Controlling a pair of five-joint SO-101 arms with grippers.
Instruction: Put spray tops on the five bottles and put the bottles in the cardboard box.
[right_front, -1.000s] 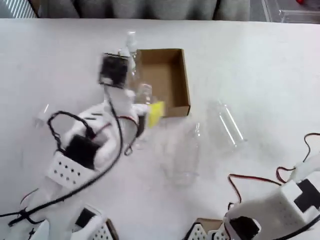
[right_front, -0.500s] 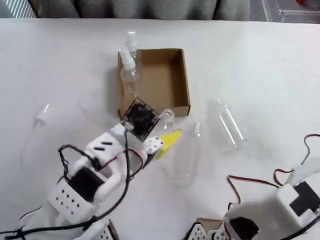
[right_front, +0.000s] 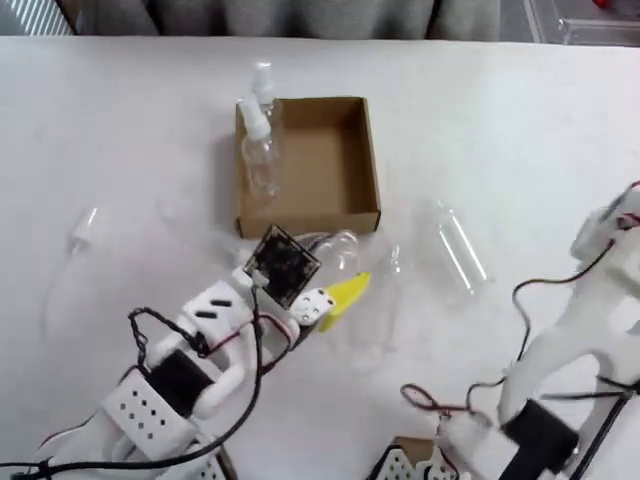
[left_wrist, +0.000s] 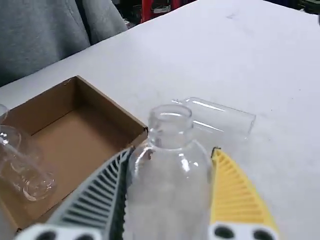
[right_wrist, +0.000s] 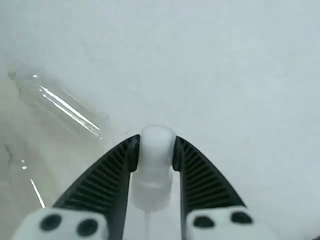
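The white bench runs back to a straight far edge, and the cardboard box sits well short of it, open side up, with wide bench surface to either side. Inside, one topped bottle lies along the left wall, with brown floor showing to its right. A second topped bottle leans inside the box's far left corner. I count five bottles: those two, one bare bottle lying on its side well to the right of the box, a faint clear one lying in front of the box between the arms, and an open-necked bottle in the left pincer. That pincer is pinching the open-necked bottle by its body, grey finger on one side and yellow on the other, neck pointing away from the wrist, just outside the box's near wall. The left arm stretches from the near left corner diagonally toward the box. Of spray tops I count four: two fitted on bottles, one loose spray top near the left edge well apart from everything, and a white spray top clamped between the fingers of the right pincer. The right arm stands folded high at the near right edge, its pincer held above the bench near the bare bottle.
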